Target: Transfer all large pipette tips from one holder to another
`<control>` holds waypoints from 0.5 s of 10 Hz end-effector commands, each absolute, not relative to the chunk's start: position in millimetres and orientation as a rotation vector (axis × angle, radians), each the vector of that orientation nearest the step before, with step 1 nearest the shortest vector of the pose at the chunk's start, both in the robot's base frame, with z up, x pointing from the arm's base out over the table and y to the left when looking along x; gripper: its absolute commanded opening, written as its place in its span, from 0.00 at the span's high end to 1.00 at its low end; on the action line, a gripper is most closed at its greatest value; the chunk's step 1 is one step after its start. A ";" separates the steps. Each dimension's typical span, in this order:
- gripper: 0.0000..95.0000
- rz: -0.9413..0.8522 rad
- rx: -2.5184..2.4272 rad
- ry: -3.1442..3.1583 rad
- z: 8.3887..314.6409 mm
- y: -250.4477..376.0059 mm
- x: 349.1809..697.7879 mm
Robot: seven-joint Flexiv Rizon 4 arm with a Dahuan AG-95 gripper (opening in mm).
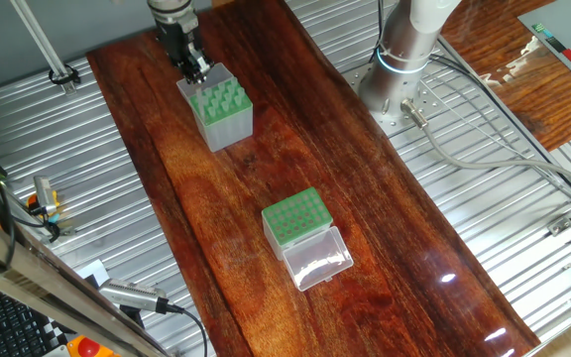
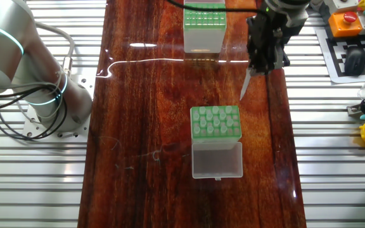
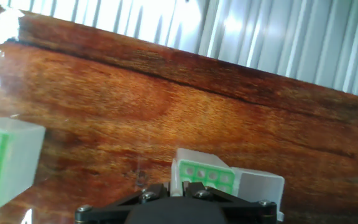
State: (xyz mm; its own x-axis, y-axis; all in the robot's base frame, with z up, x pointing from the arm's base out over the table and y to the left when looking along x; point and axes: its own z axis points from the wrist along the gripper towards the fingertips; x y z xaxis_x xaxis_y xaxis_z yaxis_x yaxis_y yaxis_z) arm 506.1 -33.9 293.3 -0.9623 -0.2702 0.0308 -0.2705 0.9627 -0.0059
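The claw (image 2: 259,68) is pinched on one of the large pipette tips (image 2: 245,87), point hanging down for insertion. It hovers above the surface (image 2: 144,126) between the taller grey-sided holder (image 2: 203,28) and the lidded box (image 2: 215,123), whose lid lies open to receive tips.

I get bright, even light; glare streaks the glossy table (image 2: 138,95) at upper left, and my hand view looks soft.

Glossy dark wooden tabletop (image 1: 385,208) over ribbed metal bench (image 1: 484,178).

Hand view: pincer (image 3: 182,198) cut off at bottom edge; fingertips visible.
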 end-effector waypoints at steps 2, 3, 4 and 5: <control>1.00 0.027 0.370 -3.097 295.9 8.2 484.3; 1.00 0.031 0.326 -3.104 296.3 30.2 469.2; 1.00 0.031 0.279 -3.111 297.0 51.5 454.5; 1.00 0.030 0.246 -3.116 298.1 63.4 446.6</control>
State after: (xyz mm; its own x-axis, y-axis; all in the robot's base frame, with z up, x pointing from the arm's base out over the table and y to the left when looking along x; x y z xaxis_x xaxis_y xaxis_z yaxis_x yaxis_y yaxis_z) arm 450.5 53.0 297.4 -0.9837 -0.1793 0.0103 -0.1794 0.9837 -0.0142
